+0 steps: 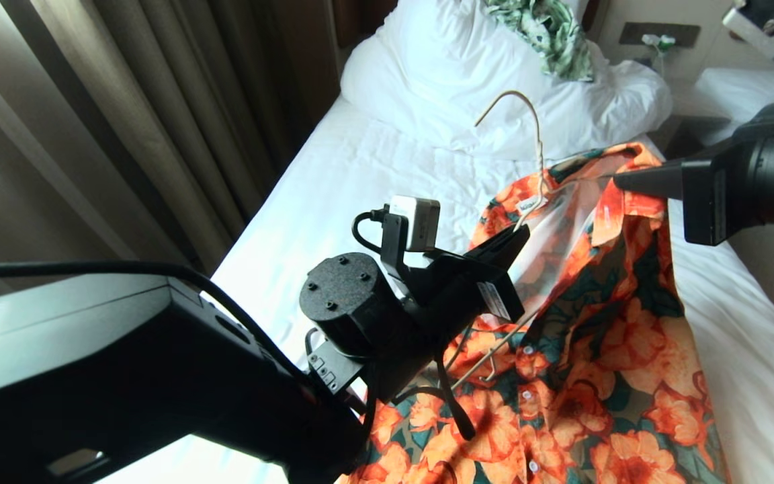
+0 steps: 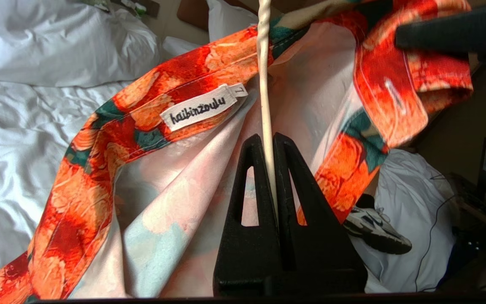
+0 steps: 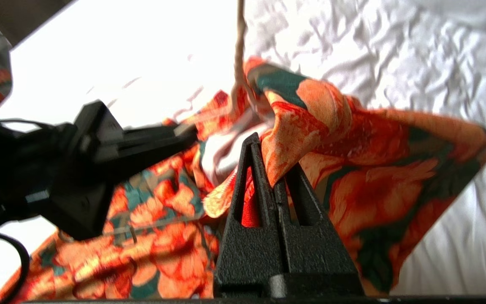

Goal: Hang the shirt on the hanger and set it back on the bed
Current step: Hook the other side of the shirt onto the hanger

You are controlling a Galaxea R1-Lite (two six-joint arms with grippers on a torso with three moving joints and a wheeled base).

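Item, shirt (image 1: 602,349): orange flowers on dark green, pale lining exposed, white buttons down the front; I see it raised at the collar and draped down over the bed (image 1: 333,181), filling the head view from centre toward 5 o'clock. A sewn label (image 2: 201,107) sits on the inner collar band. Item, hanger (image 1: 525,128): cream wire, hook standing up at 12 o'clock of the collar, one shoulder arm running down inside the open front. Item, left claw (image 2: 271,141): I have it clamped together on the hanger's neck wire, just below the twist, inside the collar opening. Item, right claw (image 3: 268,145): closed on the collar edge at 3 o'clock of the hook, fabric folded over its tip; how much cloth lies between the fingers I cannot quite make out. Item, bed: wrinkled white sheet, bunched duvet (image 1: 488,74) at 12 o'clock. Item, green-and-white leaf-print garment (image 1: 551,33) lying on the duvet, well apart from the shirt. Item, curtain (image 1: 132,114) at 10 o'clock. Item, sneaker (image 2: 373,230) visible on the floor in the left wrist view.
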